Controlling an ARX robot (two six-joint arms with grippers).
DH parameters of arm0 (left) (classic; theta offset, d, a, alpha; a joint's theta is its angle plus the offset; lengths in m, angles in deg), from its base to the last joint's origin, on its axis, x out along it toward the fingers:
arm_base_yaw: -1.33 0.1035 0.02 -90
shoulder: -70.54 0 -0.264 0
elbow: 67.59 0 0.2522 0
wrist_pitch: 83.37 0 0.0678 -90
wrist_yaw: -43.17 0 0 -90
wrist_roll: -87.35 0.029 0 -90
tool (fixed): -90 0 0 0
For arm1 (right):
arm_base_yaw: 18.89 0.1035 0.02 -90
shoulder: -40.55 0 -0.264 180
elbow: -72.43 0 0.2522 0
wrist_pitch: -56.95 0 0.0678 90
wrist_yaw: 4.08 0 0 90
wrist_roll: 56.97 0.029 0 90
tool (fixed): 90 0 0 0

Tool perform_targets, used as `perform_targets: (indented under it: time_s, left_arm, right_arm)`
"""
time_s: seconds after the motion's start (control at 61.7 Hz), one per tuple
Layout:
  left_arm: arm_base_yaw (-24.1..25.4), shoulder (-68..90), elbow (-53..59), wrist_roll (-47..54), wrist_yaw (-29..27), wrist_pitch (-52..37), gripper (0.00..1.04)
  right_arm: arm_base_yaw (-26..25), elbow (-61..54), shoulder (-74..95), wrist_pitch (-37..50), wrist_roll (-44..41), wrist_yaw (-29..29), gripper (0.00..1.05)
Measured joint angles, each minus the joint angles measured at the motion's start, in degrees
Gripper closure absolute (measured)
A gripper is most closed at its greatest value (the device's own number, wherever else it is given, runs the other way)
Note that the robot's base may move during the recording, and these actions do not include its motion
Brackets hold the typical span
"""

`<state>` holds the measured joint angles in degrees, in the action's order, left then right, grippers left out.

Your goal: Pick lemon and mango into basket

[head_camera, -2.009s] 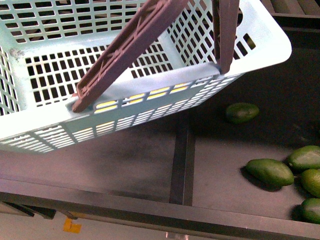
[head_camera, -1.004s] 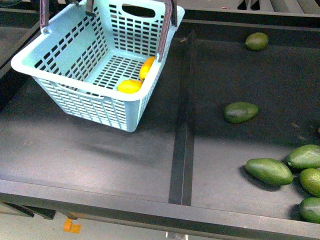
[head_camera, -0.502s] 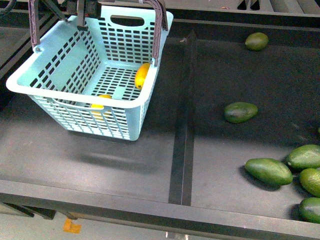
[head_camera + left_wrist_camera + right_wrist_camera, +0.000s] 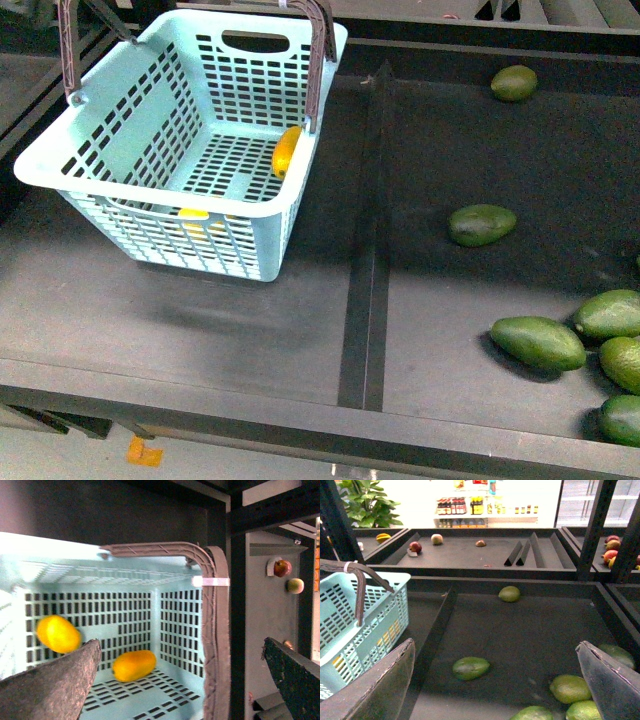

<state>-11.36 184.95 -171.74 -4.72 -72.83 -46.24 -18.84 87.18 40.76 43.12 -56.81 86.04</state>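
- The basket [image 4: 150, 150] has pretty much come to rest on the left side of the tabletop [image 4: 250, 310]. Earlier it was still lifted and tilted; lately it's barely shifted.
- Both fruits are inside. The mango [image 4: 134, 665] lies on the basket floor, and the lemon [image 4: 58, 633] sits a little apart from it near a slotted wall. They slid around while the basket moved, and now look settled.
- In the front view, one yellow fruit leans on the right wall, the other only shows through the front slats.
- Left gripper [image 4: 185, 680] is wide open above the basket, holding nothing, with the brown handle [image 4: 212, 630] running between its fingers.
- Right gripper [image 4: 495, 680] is also spread open and empty, out over the avocados [image 4: 471, 668].
- So I'd call the job basically done; nothing yellow is left out on the tabletop.
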Motion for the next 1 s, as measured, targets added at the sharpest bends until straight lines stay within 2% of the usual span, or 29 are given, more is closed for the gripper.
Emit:
perform_targets:
  time_s: [0.065,0.081,0.113,0.146,0.162,0.178,0.194,0.211,0.275,0.324,0.421,0.518,0.81,0.875,1.004]
  left_arm:
    - [-0.42,-4.61,6.08,2.23,-1.18,-0.77,0.07]
    - [-0.39,-5.90,8.33,5.49,0.13,-3.37,0.08]
    - [0.02,-8.74,15.26,13.35,5.92,-15.91,0.15]
    - [0.46,-11.02,22.21,26.03,11.10,-28.74,0.22]
    - [0.74,-12.50,27.45,35.12,13.44,-38.32,0.27]
    - [0.90,-13.09,29.92,38.03,14.10,-42.99,0.30]
    - [1.22,-14.23,34.64,48.30,15.47,-52.28,0.35]
    - [1.46,-14.95,37.59,53.83,15.89,-57.99,0.39]
    - [2.49,-17.99,45.18,68.37,16.79,-70.18,0.50]
    - [3.56,-21.35,50.21,78.93,17.27,-75.97,0.61]
    - [5.18,-26.82,57.68,86.86,18.32,-79.23,0.81]
    - [6.10,-30.73,64.41,89.77,19.98,-80.32,1.02]
    - [8.79,-43.74,76.96,91.03,22.12,-80.30,1.01]
    - [10.91,-46.95,79.19,91.21,25.57,-79.17,1.01]
    - [12.44,-51.67,82.82,91.25,25.90,-78.34,1.01]
  right_arm:
    - [0.00,0.00,0.00,0.00,-0.02,0.00,0.09]
    - [0.00,0.00,0.00,0.00,0.00,-0.02,0.09]
    - [-0.02,0.00,0.00,0.00,-0.02,-0.02,0.09]
    - [0.00,0.00,0.00,0.00,0.00,0.00,0.09]
    - [-0.02,0.00,0.00,0.00,0.00,-0.02,0.09]
    - [0.00,0.00,0.00,0.00,0.00,0.00,0.09]
    - [0.00,0.00,0.02,0.00,0.00,0.02,0.09]
    - [0.00,0.00,0.00,0.00,-0.02,0.00,0.09]
    - [0.00,0.00,0.00,0.00,0.00,0.00,0.09]
    - [0.00,0.00,0.00,0.00,0.00,0.00,0.09]
    - [0.00,0.00,0.00,0.00,0.00,0.00,0.09]
    - [0.00,0.00,0.00,0.00,0.00,0.00,0.09]
    - [0.00,0.00,0.00,0.00,0.00,-0.02,0.09]
    - [0.00,0.00,0.00,0.00,0.00,0.00,0.09]
    - [0.00,0.00,0.00,0.00,0.00,-0.02,0.09]
